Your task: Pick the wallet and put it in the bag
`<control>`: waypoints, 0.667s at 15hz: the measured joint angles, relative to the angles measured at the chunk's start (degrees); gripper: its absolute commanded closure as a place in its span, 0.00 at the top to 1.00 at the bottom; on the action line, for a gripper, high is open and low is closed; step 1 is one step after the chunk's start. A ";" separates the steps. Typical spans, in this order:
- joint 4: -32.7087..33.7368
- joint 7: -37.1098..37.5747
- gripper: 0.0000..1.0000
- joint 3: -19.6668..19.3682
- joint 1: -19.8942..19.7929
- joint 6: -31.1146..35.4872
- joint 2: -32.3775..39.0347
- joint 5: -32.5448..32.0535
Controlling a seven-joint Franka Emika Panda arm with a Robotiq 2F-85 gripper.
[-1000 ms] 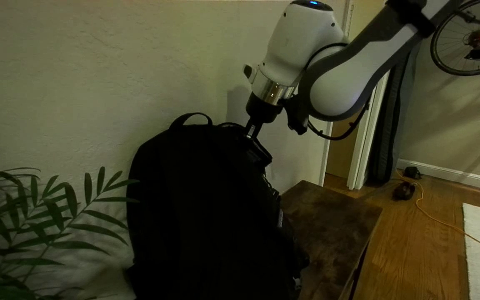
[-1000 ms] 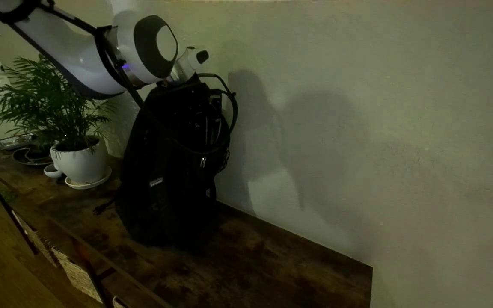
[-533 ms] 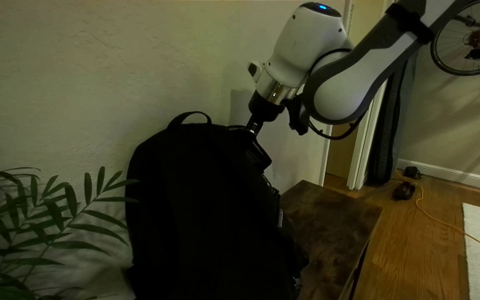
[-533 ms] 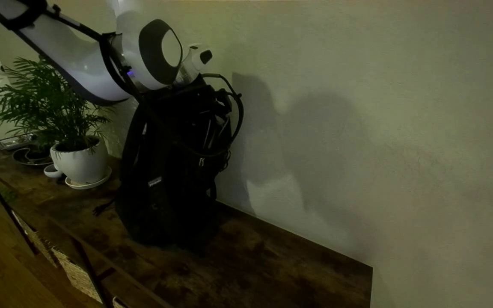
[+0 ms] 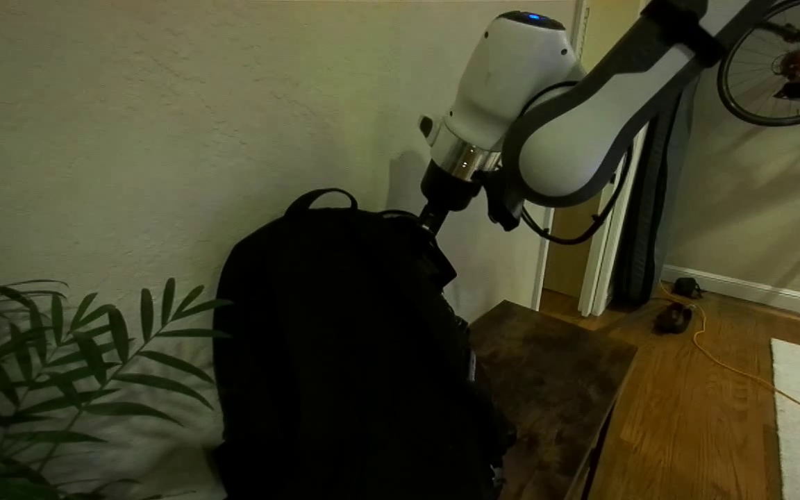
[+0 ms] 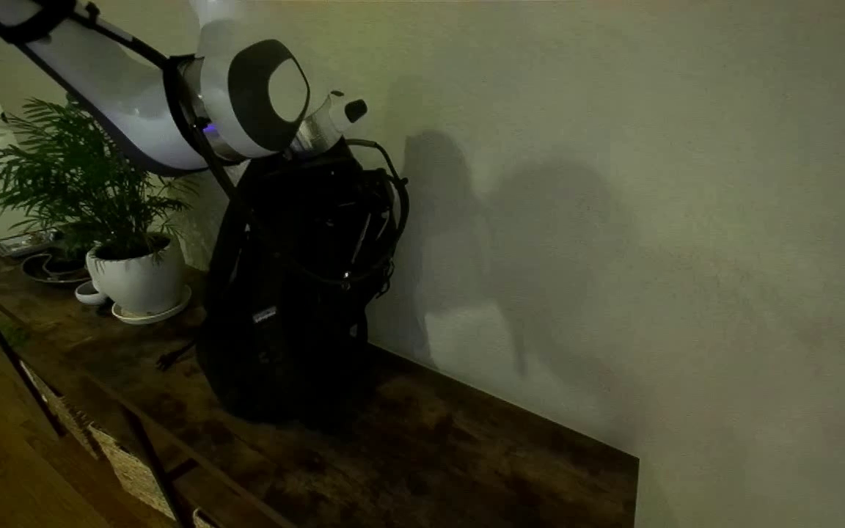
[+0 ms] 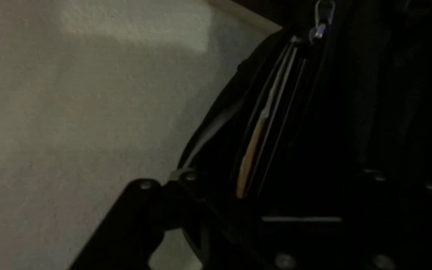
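The bag is a black backpack (image 5: 344, 347) standing upright against the wall. It also shows in an exterior view (image 6: 283, 359) and in the wrist view (image 7: 369, 93), its top unzipped. My gripper (image 5: 430, 226) points down at the bag's top opening, its fingertips hidden behind or inside the black fabric. In the wrist view my gripper (image 7: 285, 180) has its fingers spread wide apart, dark against the bag's dark inside. I see nothing held between them. No wallet can be made out in any view; it is hidden or out of view.
Papers or folders (image 7: 251, 161) stand inside the bag's opening, near the wall side. The brown tabletop (image 6: 422, 469) carries the bag and a white plant pot (image 6: 140, 282). The wall (image 6: 613, 183) is close behind. Plant leaves (image 5: 108, 361) reach toward the bag.
My arm has dropped slightly and shifted a little away from the bag's handle, with the gripper still at the opening. The bag's top rocked slightly and came back.
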 measured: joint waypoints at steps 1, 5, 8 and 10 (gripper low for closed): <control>-0.10 -0.09 0.41 0.12 0.00 -2.07 -0.03 0.86; -0.20 -0.29 0.16 1.16 0.05 -13.90 -0.97 2.52; -0.26 -0.83 0.02 2.50 0.13 -20.59 -2.74 2.72; -0.39 -1.25 0.03 3.30 0.11 -20.77 -3.29 2.75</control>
